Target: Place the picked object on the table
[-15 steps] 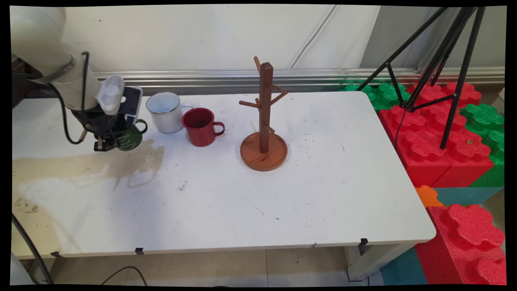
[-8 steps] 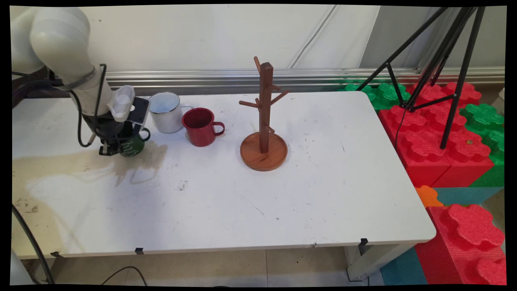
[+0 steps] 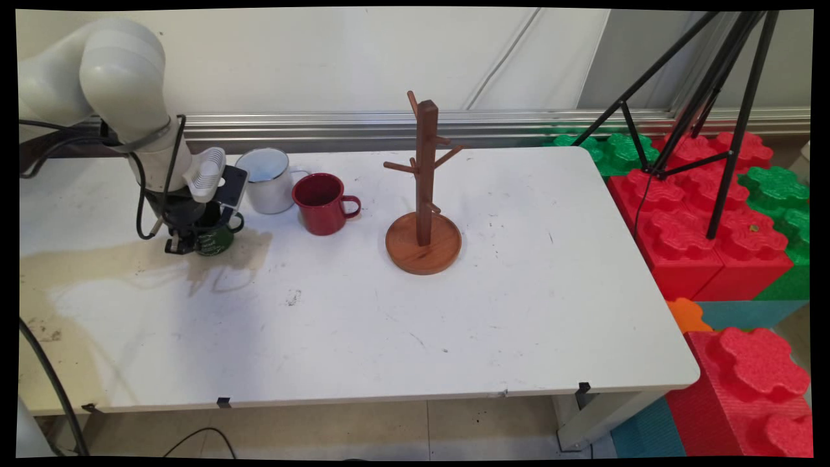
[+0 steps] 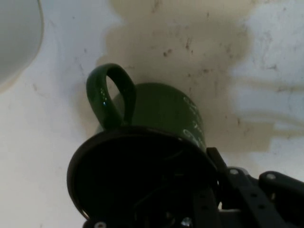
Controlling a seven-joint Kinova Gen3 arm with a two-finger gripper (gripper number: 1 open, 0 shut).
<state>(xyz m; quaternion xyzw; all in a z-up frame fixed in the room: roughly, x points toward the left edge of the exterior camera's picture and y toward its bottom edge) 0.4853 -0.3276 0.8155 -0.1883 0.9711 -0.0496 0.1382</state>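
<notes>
My gripper (image 3: 186, 241) is shut on the rim wall of a dark green mug (image 3: 217, 239) at the table's left. In the hand view one finger is inside the green mug (image 4: 161, 107) and the other outside its right wall, with the gripper (image 4: 207, 190) at the lower right. The mug's handle points away from the fingers, and its base is at or just above the stained tabletop (image 3: 454, 324). A white enamel mug (image 3: 264, 180) stands just behind and to the right, and a red mug (image 3: 322, 203) is beside that.
A wooden mug tree (image 3: 425, 188) with bare pegs stands on its round base at mid-table. A brownish stain (image 3: 97, 266) spreads over the table's left. A black tripod (image 3: 713, 97) and red and green foam blocks (image 3: 700, 214) stand off the right edge.
The gripper has carried the green mug a little to the right and down toward the tabletop. The other mugs and the tree have not moved.
</notes>
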